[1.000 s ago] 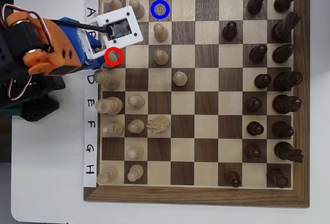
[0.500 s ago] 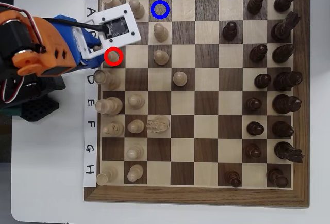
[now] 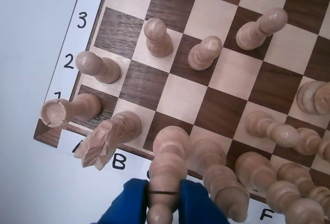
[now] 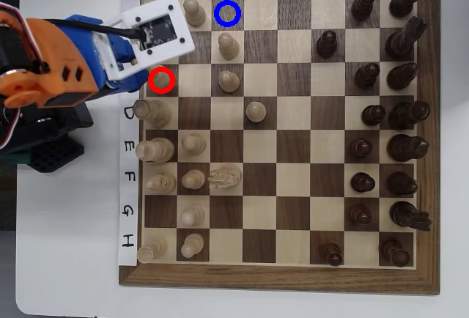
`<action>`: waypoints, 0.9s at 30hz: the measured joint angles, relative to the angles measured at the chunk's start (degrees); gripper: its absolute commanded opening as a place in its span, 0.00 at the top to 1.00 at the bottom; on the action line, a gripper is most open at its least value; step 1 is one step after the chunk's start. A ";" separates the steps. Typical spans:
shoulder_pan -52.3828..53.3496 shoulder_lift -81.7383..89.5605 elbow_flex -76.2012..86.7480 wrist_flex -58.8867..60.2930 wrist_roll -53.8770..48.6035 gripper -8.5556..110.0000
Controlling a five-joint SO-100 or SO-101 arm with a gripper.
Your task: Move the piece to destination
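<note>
The piece [image 3: 168, 162] is a slender light beige chessman with a notched rounded head. It is held just above the edge-row square marked by a red ring in the overhead view [image 4: 162, 81]. My gripper [image 3: 164, 203] has blue fingers [image 3: 129, 203] pressed against both sides of its head, shut on it. In the overhead view the wrist camera mount [image 4: 150, 36] hides the fingers. The destination [image 4: 228, 13] is a dark square with a blue ring, two files over and two ranks away. It is vacant. It shows unmarked in the wrist view [image 3: 118, 30].
A light knight [image 3: 105, 139] and rook [image 3: 64, 111] stand beside the piece. Tall light pieces [image 3: 227, 188] crowd its other side. Light pawns [image 3: 157, 37] [image 3: 203, 53] [image 3: 98, 66] stand around the destination. Dark pieces [image 4: 388, 113] fill the board's right side.
</note>
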 measured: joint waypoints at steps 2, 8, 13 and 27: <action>0.00 -0.53 -1.23 0.00 0.00 0.93; 0.00 -2.37 -4.83 0.88 0.00 0.93; -0.09 -4.31 -7.82 1.67 0.00 0.93; -1.32 -11.25 -15.56 1.76 0.00 0.93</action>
